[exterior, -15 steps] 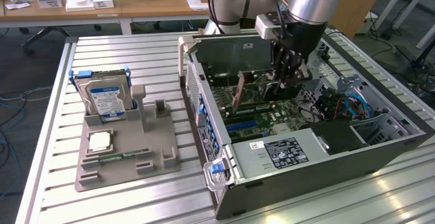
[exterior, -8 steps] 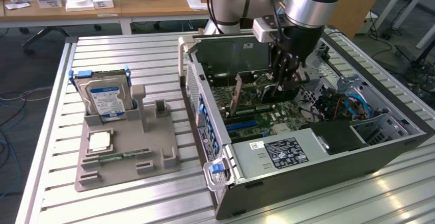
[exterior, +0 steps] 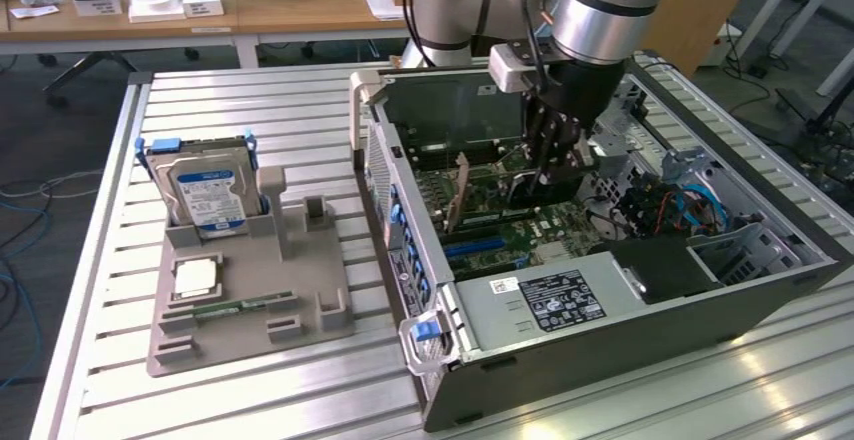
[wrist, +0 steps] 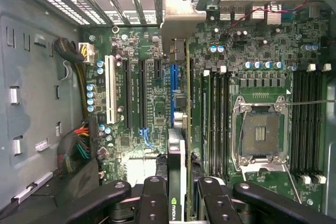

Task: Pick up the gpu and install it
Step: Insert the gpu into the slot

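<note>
Now, jaws: pinched gpu (wrist: pixel 177 177) edgewise, right of centre in exterior view.
Handling: seemed stiff, light, fragile; edges suited gripping.

Hard drive (exterior: pixel 204 196) upright in grey holder (exterior: pixel 304 295); slatted table (exterior: pixel 254 110).

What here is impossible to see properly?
- The slot under the gpu: in the wrist view the card's own edge covers it, and in the exterior view it shows only small. Whether the card is seated cannot be told.
- The hard drive label text: exterior view, too small.
- The arm: exterior view, cut off by the top edge.
</note>
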Tool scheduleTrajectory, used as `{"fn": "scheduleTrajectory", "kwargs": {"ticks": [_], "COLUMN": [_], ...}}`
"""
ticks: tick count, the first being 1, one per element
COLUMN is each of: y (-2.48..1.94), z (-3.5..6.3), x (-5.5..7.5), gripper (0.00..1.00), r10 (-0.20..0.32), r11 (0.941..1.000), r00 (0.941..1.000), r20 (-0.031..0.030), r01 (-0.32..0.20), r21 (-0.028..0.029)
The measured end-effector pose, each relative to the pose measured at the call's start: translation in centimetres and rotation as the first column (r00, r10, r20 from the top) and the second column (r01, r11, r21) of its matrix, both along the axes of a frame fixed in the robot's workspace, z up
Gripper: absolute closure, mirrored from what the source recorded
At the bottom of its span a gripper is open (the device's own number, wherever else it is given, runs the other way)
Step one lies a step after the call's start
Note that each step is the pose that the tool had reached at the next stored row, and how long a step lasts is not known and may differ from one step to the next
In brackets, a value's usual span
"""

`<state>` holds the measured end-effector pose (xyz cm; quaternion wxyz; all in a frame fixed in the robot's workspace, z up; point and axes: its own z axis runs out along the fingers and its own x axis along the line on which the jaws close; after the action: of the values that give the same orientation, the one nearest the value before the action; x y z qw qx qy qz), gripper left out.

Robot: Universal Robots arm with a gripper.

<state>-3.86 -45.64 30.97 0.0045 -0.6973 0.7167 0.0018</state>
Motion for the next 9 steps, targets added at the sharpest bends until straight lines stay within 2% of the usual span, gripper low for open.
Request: {"fn": "scheduleTrajectory", "kwargs": {"ticks": [5,9], "y": [0.00,0.00], "z": [-0.08,-0.67], "x": [-0.01,-0.26], "gripper": [0.73,0.73], "r10": [0.000,0.000], "r11": [1.0000,1.0000], "r00": [1.0000,1.0000], "r20": [0.0002,0.0001], "r01": [0.000,0.000], "r21": [0.0005,0.0002]}}
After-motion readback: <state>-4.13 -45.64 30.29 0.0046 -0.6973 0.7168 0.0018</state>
